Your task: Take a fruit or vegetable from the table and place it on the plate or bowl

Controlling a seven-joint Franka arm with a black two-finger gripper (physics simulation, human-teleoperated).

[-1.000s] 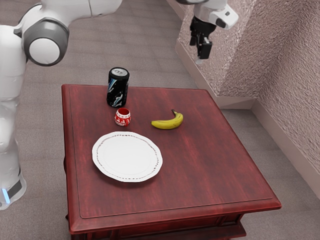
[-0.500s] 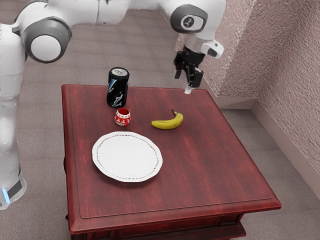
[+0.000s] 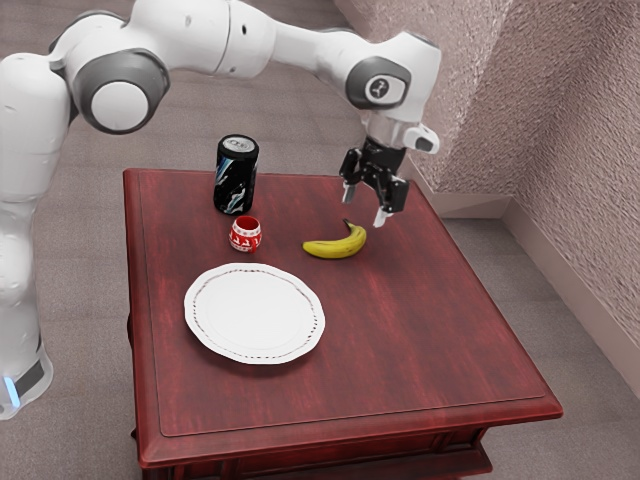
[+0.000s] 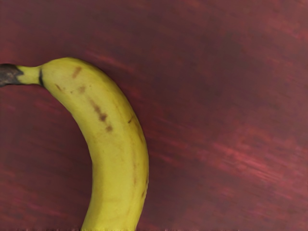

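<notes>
A yellow banana (image 3: 337, 244) lies on the dark red table (image 3: 420, 330), its stem end pointing toward the back. In the wrist view the banana (image 4: 108, 144) curves close under my hand, brown flecks on its skin. My black gripper (image 3: 364, 211) hangs open just above and slightly behind the banana's stem end, fingers pointing down and not touching it. A white plate (image 3: 254, 312) with a dotted rim sits on the table toward the exterior view's left of the banana, with nothing on it.
A dark blue can (image 3: 236, 174) stands at the table's back left. A small red cup (image 3: 245, 233) sits between the can and the plate. A rough wall (image 3: 540, 110) rises behind the table on the exterior view's right.
My arm has come down from high near the wall toward the table, and the gripper now hangs just over the banana's stem end. The objects have not moved.
</notes>
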